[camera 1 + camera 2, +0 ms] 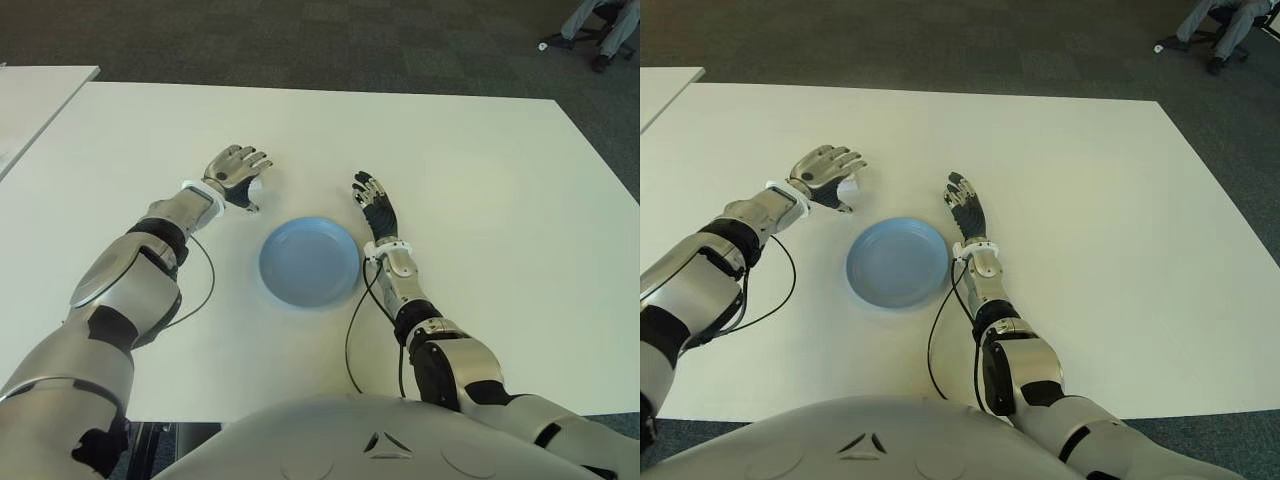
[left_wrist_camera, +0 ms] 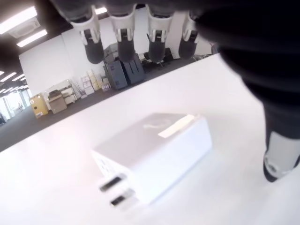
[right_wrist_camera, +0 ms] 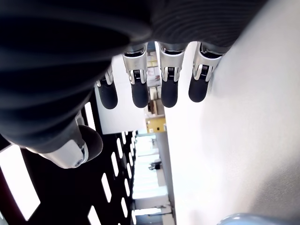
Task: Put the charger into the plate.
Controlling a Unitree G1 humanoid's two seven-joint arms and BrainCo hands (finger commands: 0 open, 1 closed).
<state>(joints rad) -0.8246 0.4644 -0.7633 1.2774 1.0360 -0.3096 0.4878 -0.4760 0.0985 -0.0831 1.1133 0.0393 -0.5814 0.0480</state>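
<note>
Two hands are over the white table (image 1: pixel 480 200), one at each side of the blue plate (image 1: pixel 309 261). The left hand (image 1: pixel 235 175) reaches forward and inward from its silver forearm, palm down, just beyond the plate's far left edge; its fingers (image 2: pixel 124 40) are spread and arched over the charger (image 2: pixel 154 152) without closing on it, and the thumb tip stands off to one side of it. It holds nothing. The right hand (image 1: pixel 375 205) shows beside the plate's far right rim, fingers (image 3: pixel 168 84) extended and relaxed, empty.

The charger is a white rectangular block lying flat on the table under the left hand, outside the plate. Its two metal prongs stick out from one end face, and a pale label strip sits on its top near the opposite end. In the eye views only a small white corner of it (image 1: pixel 848 187) shows past the fingers.
</note>
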